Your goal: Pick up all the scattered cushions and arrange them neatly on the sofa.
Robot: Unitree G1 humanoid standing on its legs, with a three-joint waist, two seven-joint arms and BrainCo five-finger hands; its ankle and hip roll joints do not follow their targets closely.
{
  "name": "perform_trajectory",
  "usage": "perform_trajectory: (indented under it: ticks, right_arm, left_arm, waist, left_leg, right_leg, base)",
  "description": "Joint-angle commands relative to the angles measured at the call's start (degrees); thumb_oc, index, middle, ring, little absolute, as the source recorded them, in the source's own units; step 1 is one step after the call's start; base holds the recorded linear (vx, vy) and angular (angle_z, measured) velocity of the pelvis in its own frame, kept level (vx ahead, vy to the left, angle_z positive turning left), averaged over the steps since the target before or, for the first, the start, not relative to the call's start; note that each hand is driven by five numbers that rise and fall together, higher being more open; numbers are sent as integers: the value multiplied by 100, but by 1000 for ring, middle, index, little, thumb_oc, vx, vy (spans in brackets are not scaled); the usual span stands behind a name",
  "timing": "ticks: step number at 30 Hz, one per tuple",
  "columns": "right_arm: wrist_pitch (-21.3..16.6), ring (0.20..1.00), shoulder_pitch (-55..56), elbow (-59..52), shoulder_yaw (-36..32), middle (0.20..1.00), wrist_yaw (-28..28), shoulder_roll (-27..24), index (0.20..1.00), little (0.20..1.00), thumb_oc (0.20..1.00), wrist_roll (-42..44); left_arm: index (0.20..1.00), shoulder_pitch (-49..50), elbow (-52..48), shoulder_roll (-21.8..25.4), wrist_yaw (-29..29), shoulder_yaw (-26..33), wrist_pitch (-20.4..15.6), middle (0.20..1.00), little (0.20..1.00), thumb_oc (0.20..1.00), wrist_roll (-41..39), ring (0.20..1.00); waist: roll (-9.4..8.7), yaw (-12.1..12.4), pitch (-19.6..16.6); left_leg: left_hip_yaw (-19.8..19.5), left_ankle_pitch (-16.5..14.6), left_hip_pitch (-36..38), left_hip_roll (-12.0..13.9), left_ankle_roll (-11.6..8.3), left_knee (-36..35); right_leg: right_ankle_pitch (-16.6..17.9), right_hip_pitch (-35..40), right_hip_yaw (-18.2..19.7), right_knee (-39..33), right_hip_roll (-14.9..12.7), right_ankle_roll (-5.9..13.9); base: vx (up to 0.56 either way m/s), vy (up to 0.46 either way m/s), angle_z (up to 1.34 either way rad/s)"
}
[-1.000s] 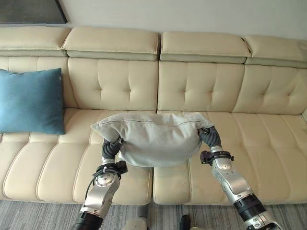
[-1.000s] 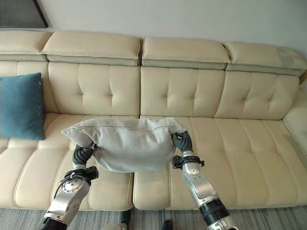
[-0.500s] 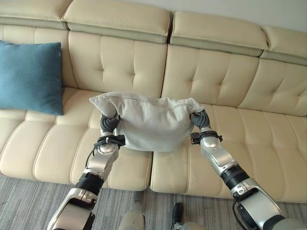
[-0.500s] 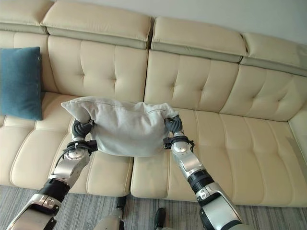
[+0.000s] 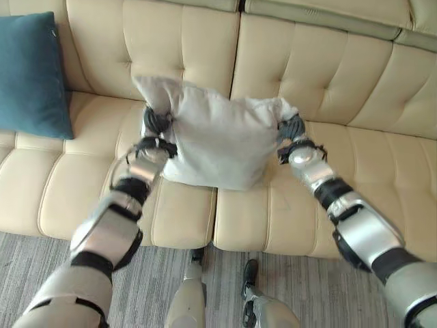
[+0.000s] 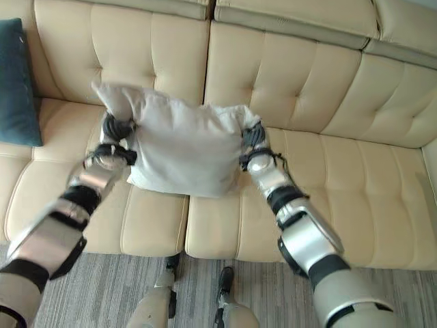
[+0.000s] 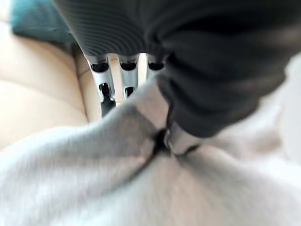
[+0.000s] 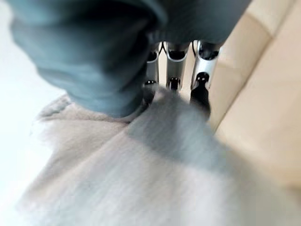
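A pale grey cushion (image 5: 218, 140) hangs over the cream sofa's seat (image 5: 61, 191), close to the backrest at the seam between two seat sections. My left hand (image 5: 156, 123) is shut on its left upper corner. My right hand (image 5: 290, 130) grips the right upper corner. In the left wrist view the fingers (image 7: 106, 84) lie behind a fold of the grey cloth (image 7: 94, 165), and the thumb presses it from the near side. The right wrist view has the fingers (image 8: 200, 84) and thumb pinching the cloth (image 8: 155, 174) the same way.
A blue cushion (image 5: 31, 72) leans upright against the backrest at the sofa's left end. The tufted backrest (image 5: 341, 75) stands just behind the held cushion. Grey carpet (image 5: 41, 273) runs along the sofa's front edge.
The camera has tilted down and come closer to the sofa. Both hands have carried the grey cushion farther toward the backrest, and it now hangs more upright.
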Motion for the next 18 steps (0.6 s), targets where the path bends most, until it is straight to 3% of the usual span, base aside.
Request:
perform_trajectory:
  ticks: [1,5,9,13,18]
  right_arm:
    - [247,1000,-3,201,-156,1000,79,-154,1000,1000,1000,501]
    - [292,1000,200,472,-975,1000,-285,-400,1000,1000,1000,1125]
    - [-111,1000,997,-299,-1925,1000,-564,-627,1000,1000,1000,2050]
    - [-437,1000,2172,-1309,-2496,1000,-534,-746,1000,1000,1000,2386]
    - [-390,1000,3915,-2821,-2798,1000,-32,-921,1000,1000,1000,1512]
  left_arm:
    - [1000,-664,286,199,-325,263,-255,1000,1000,1000,-874,1000]
    - [1000,-305,362,328,-578,1056,-226,1000,1000,1000,-2606,1000]
    - [1000,499,-243,477,-466,1865,-350,1000,1000,1000,-3392,1000]
    - [1000,1683,-1115,537,-470,2391,-381,1000,1000,1000,-3229,1000]
    - [1000,3481,-2676,695,-642,2786,-351,1000,1000,1000,-1912,1000]
  waist:
    - [-96,45,16]
    - [4,-30,-100]
    - [101,-105,-288]
    - [144,-160,-477]
    - [150,-192,-653]
  left_leg:
    - [211,-1044,590,2,-164,122]
    - [217,-1118,735,-17,-158,66]
    - [251,-1182,913,-66,-149,9]
    - [279,-1257,1081,-98,-141,-30]
    - [291,-1327,1311,-120,-118,-36]
  right_leg:
    - [-243,-363,238,433,-197,346]
    - [-274,-256,261,367,-182,346]
    - [-284,-114,293,265,-190,347]
    - [-283,57,295,171,-220,352]
    - [-249,303,302,92,-266,386]
  base:
    - [0,0,0]
    - [45,42,1]
    - [58,63,-6]
    - [63,49,-10]
    - [43,24,-6]
